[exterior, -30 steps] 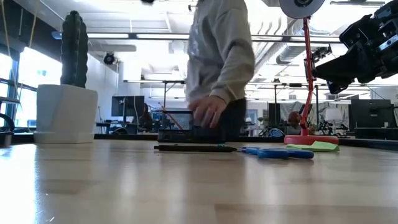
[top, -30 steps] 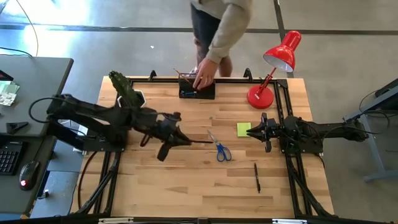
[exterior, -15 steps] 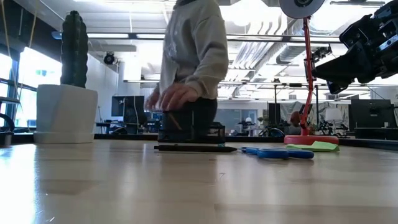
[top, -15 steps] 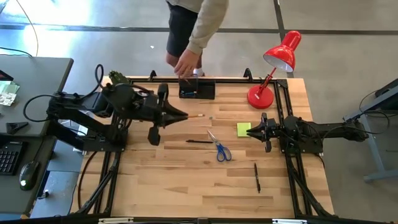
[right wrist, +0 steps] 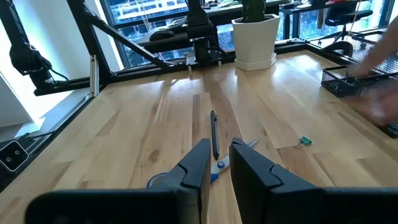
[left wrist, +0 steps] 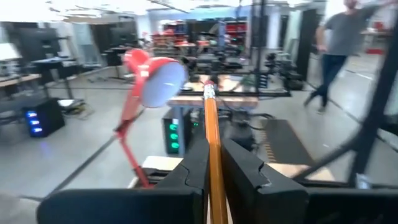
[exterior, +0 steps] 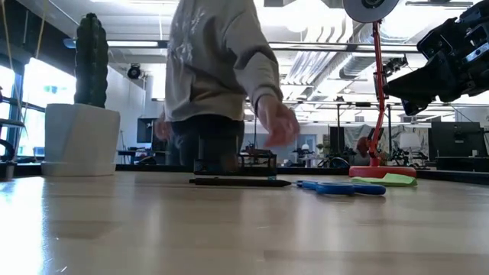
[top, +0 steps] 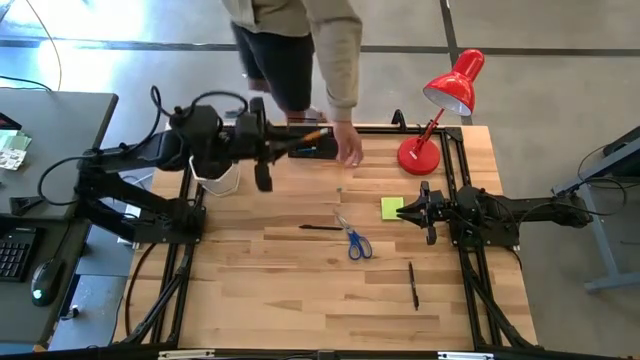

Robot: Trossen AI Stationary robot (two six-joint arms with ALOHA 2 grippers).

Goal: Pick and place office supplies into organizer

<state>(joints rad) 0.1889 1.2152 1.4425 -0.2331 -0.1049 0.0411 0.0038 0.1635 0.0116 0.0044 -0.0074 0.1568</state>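
From the table-top camera, the nearest supplies lie across the boards: a black pen [exterior: 240, 182], with the blue-handled scissors [exterior: 341, 187] just beside its tip and the yellow-green sticky-note pad [exterior: 388, 179] behind them by the foot of the red desk lamp [exterior: 377, 99]. From above, a 2nd black pen [top: 412, 285] lies apart, toward the table's near edge. The right gripper [top: 405, 212] waits beside the pad, jaws a narrow gap apart with nothing between them, as the right wrist view shows. The step in hand belongs to the left gripper [top: 284, 148], which is up at the far edge, its jaws clenched on an orange-wood pencil [left wrist: 213, 149] that sticks out past the fingertips toward the organizer [top: 318, 147]. The organizer sits at the far middle of the table, and a person's hand [top: 349, 150] hovers right at it, the person [exterior: 214, 76] standing just behind. To finish well, I judge that the arm should wait until that hand is clear, since the pencil's eraser end points straight into the same spot. That end should then be brought over 1 open compartment and tilted down so the pencil enters eraser first, not laid across the rim. The jaws should let go only once most of its length is inside; dropped from height it could bounce out or roll off the far edge. Whether any compartment is already crowded cannot be made out.
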